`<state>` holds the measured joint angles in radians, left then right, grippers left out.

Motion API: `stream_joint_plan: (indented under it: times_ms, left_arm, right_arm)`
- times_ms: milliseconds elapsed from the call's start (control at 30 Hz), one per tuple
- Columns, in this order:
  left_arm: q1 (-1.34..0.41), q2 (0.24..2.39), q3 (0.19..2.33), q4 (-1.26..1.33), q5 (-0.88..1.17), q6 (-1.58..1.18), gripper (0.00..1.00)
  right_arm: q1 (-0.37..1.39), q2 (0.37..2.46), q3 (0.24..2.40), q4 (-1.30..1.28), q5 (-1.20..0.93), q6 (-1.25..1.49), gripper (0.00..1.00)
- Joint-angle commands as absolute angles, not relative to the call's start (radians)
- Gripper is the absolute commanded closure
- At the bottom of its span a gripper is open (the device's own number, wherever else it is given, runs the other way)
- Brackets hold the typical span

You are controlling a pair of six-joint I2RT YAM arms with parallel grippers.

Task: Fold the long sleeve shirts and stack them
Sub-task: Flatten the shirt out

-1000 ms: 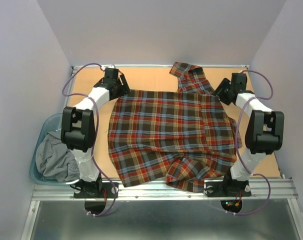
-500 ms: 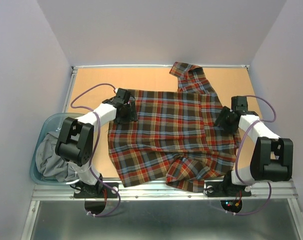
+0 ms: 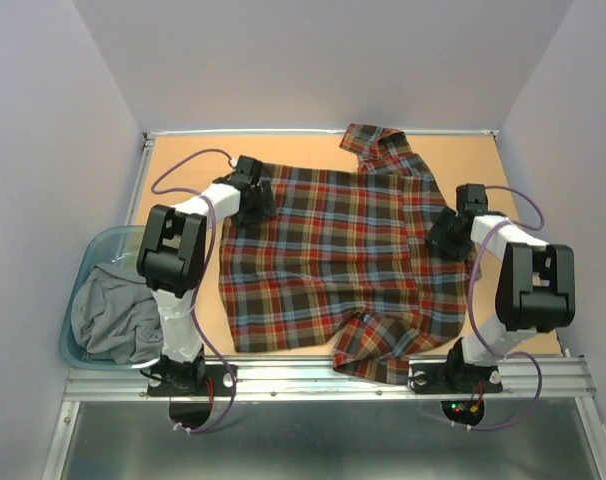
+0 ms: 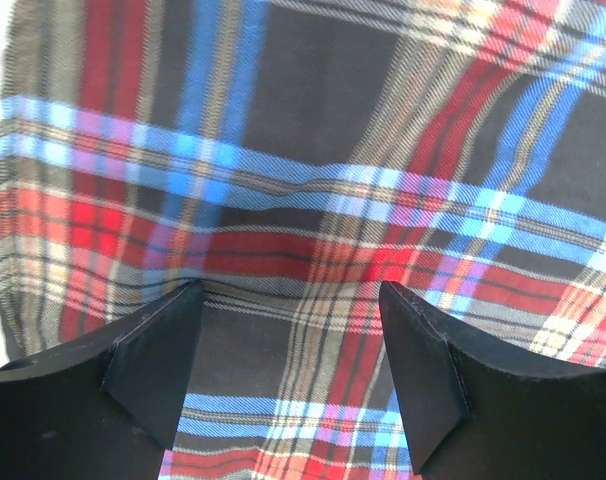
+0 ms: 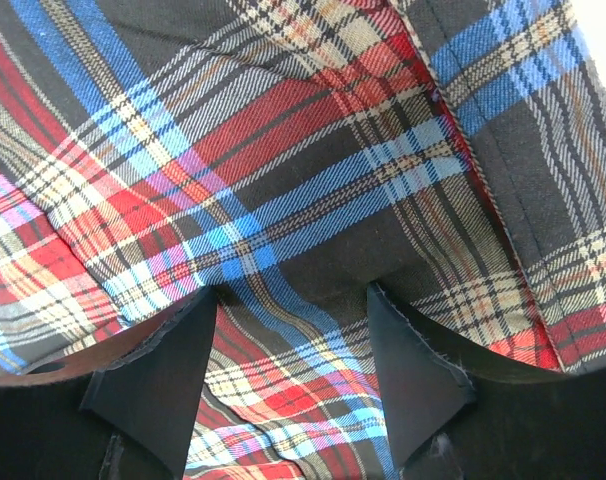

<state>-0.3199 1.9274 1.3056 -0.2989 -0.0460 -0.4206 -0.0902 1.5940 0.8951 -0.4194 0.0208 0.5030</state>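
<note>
A long sleeve shirt [image 3: 343, 260] in red, dark brown, navy and yellow plaid lies spread flat on the orange table, its collar [image 3: 378, 145] at the right side. My left gripper [image 3: 255, 200] rests on the shirt's far left corner. In the left wrist view it [image 4: 288, 300] is open, with flat plaid cloth [image 4: 313, 180] between the fingers. My right gripper [image 3: 445, 232] is on the shirt's right edge. In the right wrist view it [image 5: 293, 300] is open over rumpled plaid cloth [image 5: 283, 150] with a seam.
A blue bin [image 3: 88, 262] stands off the table's left edge and holds a grey garment [image 3: 108, 315]. The table's metal rail [image 3: 323, 378] runs along the near edge. Purple walls enclose the table on three sides.
Both arms swung from the far table edge onto the shirt, then moved slightly away from me. The shirt has slid toward the far side and lies flatter.
</note>
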Motion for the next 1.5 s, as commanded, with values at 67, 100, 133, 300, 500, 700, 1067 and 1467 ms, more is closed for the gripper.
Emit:
stream_joint_plan:
  times_ms: [67, 100, 133, 300, 500, 700, 1067, 1467]
  left_arm:
    - [-0.247, 2.153, 1.584, -0.347, -0.087, -0.413, 0.18]
    - [-0.239, 2.183, 1.626, -0.356, -0.089, -0.419, 0.18]
    - [-0.233, 2.206, 1.664, -0.362, -0.084, -0.425, 0.18]
    - [-0.221, 2.321, 1.935, -0.364, -0.086, -0.419, 0.18]
    - [-0.221, 2.151, 1.863, -0.313, -0.075, -0.422, 0.15]
    - [-0.236, 1.812, 1.478, -0.279, -0.071, -0.445, 0.12]
    - [-0.405, 1.568, 0.942, -0.337, 0.035, -0.485, 0.26]
    - [-0.448, 1.637, 0.835, -0.465, 0.041, -0.42, 0.37]
  right_arm:
    - [-0.083, 1.828, 1.05, -0.333, 0.057, 0.549, 0.33]
    - [-0.083, 1.877, 1.077, -0.333, 0.064, 0.552, 0.33]
    - [-0.083, 1.896, 1.112, -0.333, 0.067, 0.552, 0.33]
    - [-0.083, 1.971, 1.31, -0.336, 0.077, 0.535, 0.33]
    - [-0.083, 1.823, 1.286, -0.353, 0.025, 0.508, 0.26]
    - [-0.083, 1.534, 1.06, -0.383, 0.008, 0.497, 0.26]
    - [-0.083, 1.252, 0.741, -0.445, -0.066, 0.52, 0.39]
    - [-0.083, 1.276, 0.687, -0.445, -0.003, 0.557, 0.39]
